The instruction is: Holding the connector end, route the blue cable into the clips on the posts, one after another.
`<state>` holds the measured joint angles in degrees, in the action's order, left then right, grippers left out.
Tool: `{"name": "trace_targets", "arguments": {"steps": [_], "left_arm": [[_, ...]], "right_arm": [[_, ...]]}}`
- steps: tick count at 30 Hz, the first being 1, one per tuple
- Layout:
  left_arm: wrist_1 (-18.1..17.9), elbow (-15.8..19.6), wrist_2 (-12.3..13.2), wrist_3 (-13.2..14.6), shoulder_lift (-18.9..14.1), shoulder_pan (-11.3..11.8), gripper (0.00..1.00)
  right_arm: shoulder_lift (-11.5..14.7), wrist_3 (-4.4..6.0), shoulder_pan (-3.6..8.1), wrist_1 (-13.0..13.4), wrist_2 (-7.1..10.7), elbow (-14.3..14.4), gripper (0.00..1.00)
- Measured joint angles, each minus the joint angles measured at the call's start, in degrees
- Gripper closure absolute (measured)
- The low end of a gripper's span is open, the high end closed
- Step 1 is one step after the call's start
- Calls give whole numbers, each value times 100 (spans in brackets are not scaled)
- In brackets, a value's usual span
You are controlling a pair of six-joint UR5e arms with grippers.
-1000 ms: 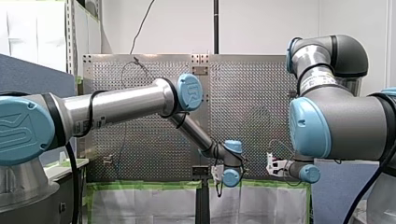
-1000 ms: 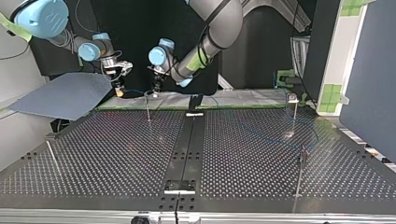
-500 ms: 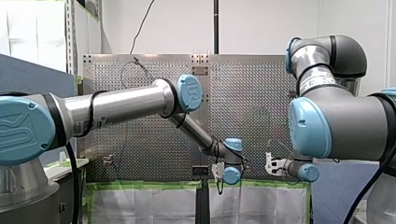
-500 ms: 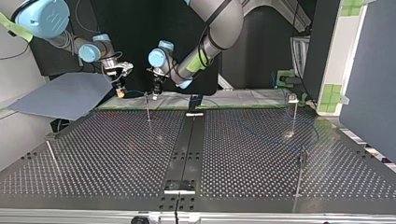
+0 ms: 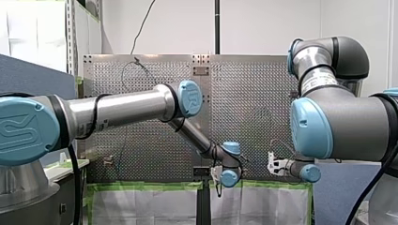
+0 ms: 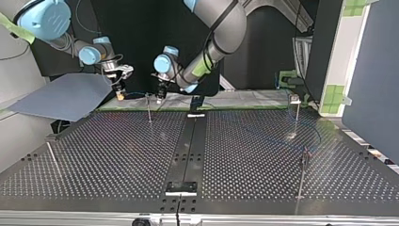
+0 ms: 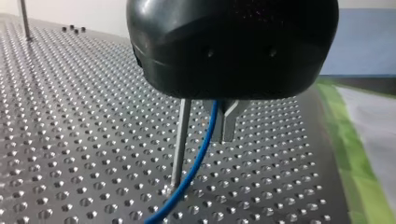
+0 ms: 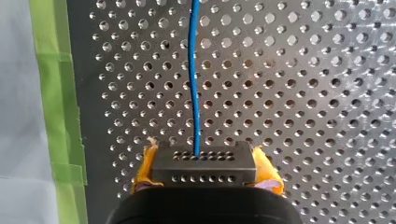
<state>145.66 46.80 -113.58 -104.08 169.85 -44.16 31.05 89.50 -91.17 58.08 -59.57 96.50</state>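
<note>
Right wrist view: my right gripper is clamped on the connector, a black block between its yellow pads. The cable leaves the connector toward 12 o'clock, straight ahead over the worktop. Green tape lines the worktop's edge at the gripper's 9 o'clock.

Left wrist view: my left gripper hangs over the worktop with a post just beside it at 9 o'clock. The cable comes out from under the gripper's body, close beside the post, and curves away toward 7 o'clock past the post's foot. Whether this gripper grips the cable I cannot tell.

Top view: both grippers are at the worktop's far edge, toward 11 o'clock from its middle. My right gripper is at the post's 9 o'clock and my left gripper at its 3 o'clock, both level with the post's top. A short run of cable spans between them. Whether it sits in the clip cannot be made out.

Front view: the grippers are level and apart, my left at 9 o'clock of my right.
</note>
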Motion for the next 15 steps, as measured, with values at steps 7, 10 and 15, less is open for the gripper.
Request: {"name": "trace_targets", "arguments": {"steps": [7,10,15], "left_arm": [[96,-314,147,-59,60,71,100],[102,-364,184,-64,63,105,100],[104,-440,230,-64,62,159,100]], "right_arm": [[-88,-98,4,-201,-55,-143,100],[-92,-104,-4,-268,-69,-237,100],[-93,-106,-19,-398,-79,-405,100]]}}
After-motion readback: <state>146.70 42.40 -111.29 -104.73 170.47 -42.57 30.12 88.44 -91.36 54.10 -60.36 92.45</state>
